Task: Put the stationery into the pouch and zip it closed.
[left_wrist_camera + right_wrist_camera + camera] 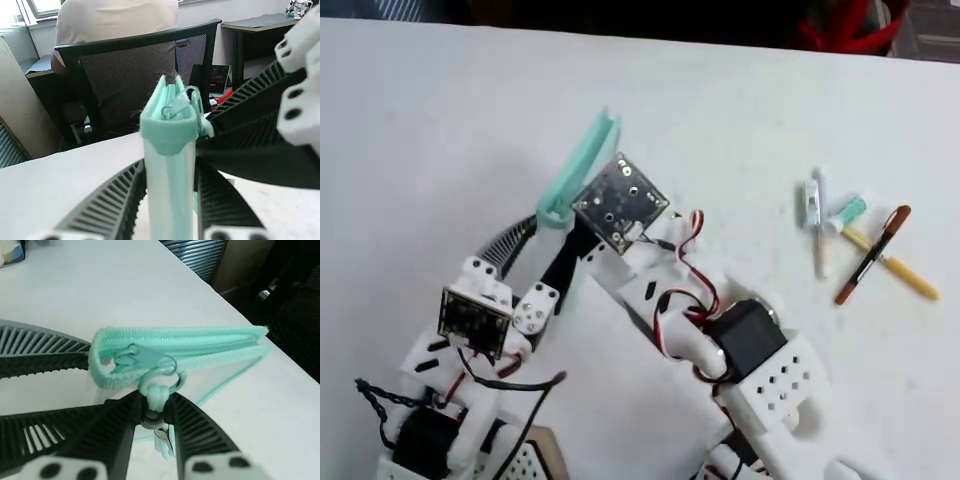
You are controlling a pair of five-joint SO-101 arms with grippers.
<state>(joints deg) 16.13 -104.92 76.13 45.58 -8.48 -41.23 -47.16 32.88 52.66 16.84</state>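
The mint-green pouch (pixel 582 160) (pixel 167 150) (pixel 200 347) stands on its edge on the white table (pixel 440 130). My left gripper (pixel 170 167) (pixel 532 228) is shut on the pouch's near end. The zipper slider (pixel 150 360) (pixel 182 100) sits at that same end. My right gripper (pixel 152 407) is shut on the zipper's pull cord (pixel 156 392); its dark fingers (pixel 250 130) come in from the side. Several pens lie loose to the right: a white marker (pixel 817 215), a teal-capped one (pixel 847 212), a brown pen (pixel 870 255) and a yellow pen (pixel 900 270).
The table's far edge runs along the top, with a red object (pixel 850 25) beyond it. A black mesh chair (pixel 135 75) stands behind the table. Both arm bases crowd the near edge, beside a wooden block (pixel 548 452).
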